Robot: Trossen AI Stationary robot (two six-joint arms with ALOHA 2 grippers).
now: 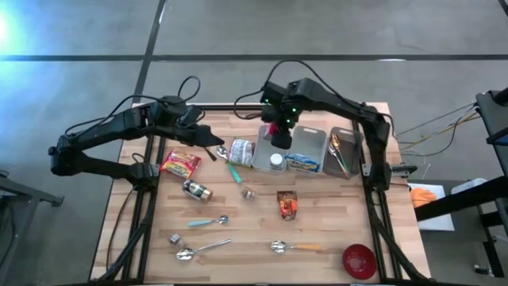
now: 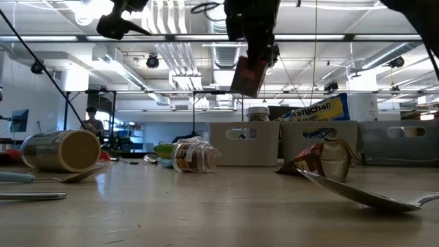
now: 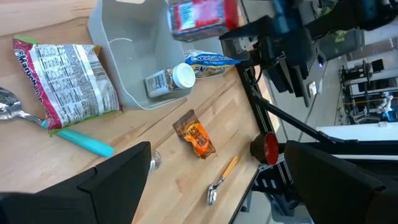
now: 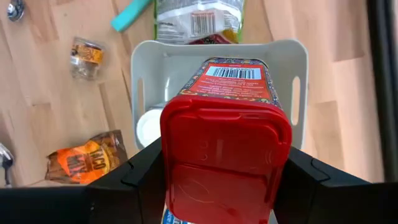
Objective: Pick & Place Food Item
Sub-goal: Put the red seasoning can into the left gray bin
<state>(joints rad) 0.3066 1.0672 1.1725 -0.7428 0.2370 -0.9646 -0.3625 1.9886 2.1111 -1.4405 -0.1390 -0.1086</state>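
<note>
Now, from above: right hand (image 1: 279, 133) clamped on a red-lidded tin (image 1: 275, 129), poised over the grey bin (image 1: 266, 163). Left hand (image 1: 200, 137) wide open, empty, idle near the surface's far edge. Low view: tin (image 2: 248, 74) aloft. Right wrist: bin (image 4: 149, 68) directly beneath. Carry step; next, probably lower and release.

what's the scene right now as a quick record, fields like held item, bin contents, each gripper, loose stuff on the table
held item: red-lidded tin, lifted above the grey bin
right gripper: shut on the tin, over the bin
left gripper: open, empty, at the table's far left side
bin contents: white-capped bottle
next bin: blue-labelled packet
third bin: utensils
loose on table: ramen packet, orange snack wrapper, red bowl, several spoons
</note>
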